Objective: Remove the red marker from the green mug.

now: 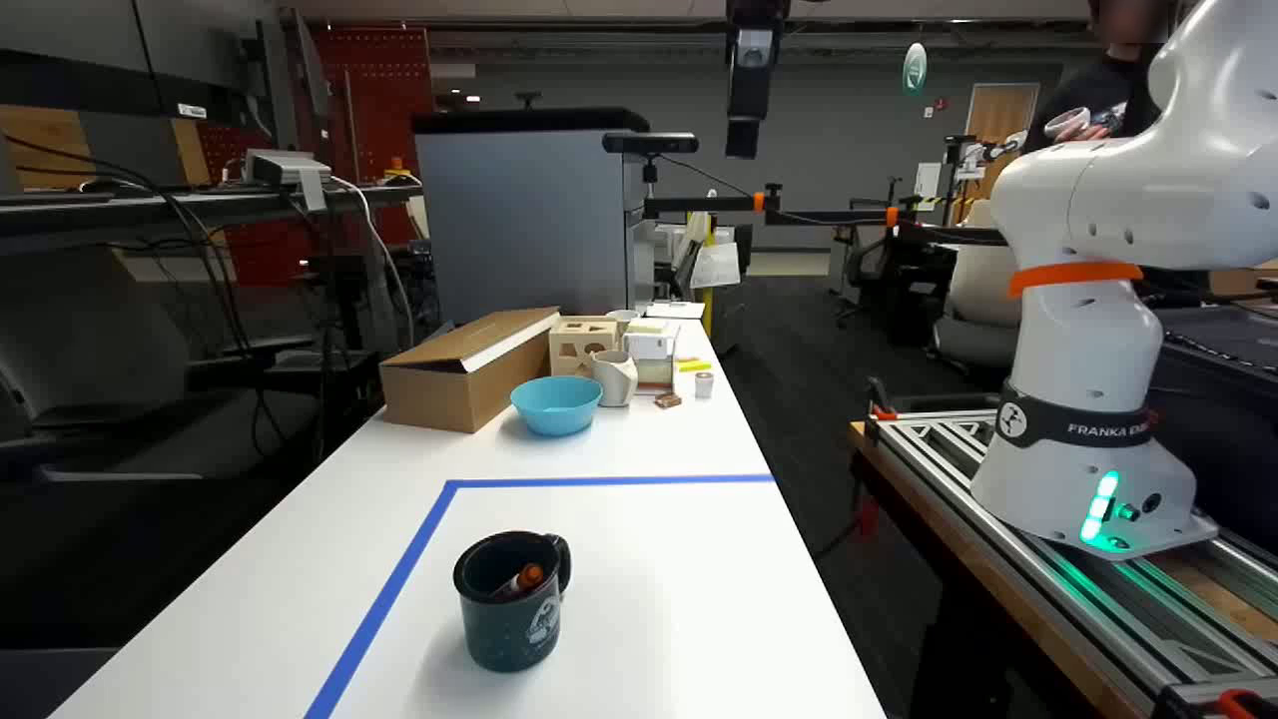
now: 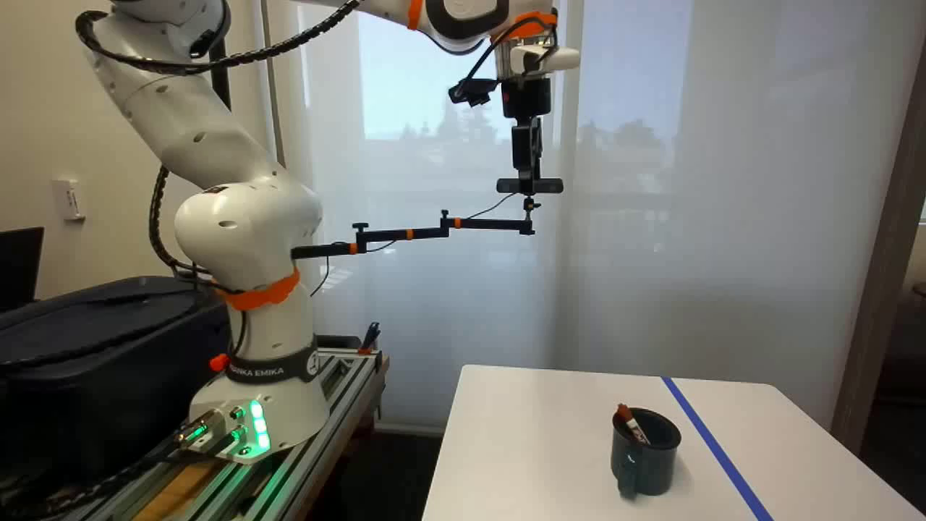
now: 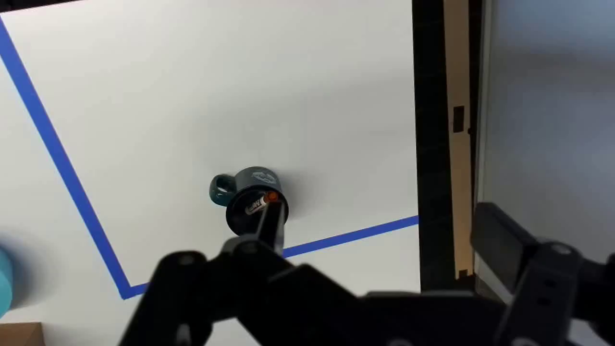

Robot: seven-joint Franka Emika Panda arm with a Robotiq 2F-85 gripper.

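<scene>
The dark teal-green mug (image 1: 504, 634) stands upright on the white table, and it also shows in an exterior view (image 2: 655, 469) and the wrist view (image 3: 254, 178). The red marker (image 1: 529, 576) leans inside the mug with its orange-red cap near the rim. Its cap and white label show in an exterior view (image 2: 632, 423) and the wrist view (image 3: 262, 202); its lower end is hidden in the mug. My gripper (image 3: 382, 211) is open and empty, fingers wide apart. In an exterior view the gripper (image 2: 528, 155) points down, high above the table and apart from the mug.
Blue tape (image 1: 399, 569) marks lines on the table (image 1: 679, 599). A light blue bowl (image 1: 556, 407), a cardboard box (image 1: 449, 394), a wooden shape box (image 1: 582, 340) and a white pitcher (image 1: 614, 379) stand farther along it. A camera on a jointed black arm (image 2: 481, 224) reaches out from the robot's side.
</scene>
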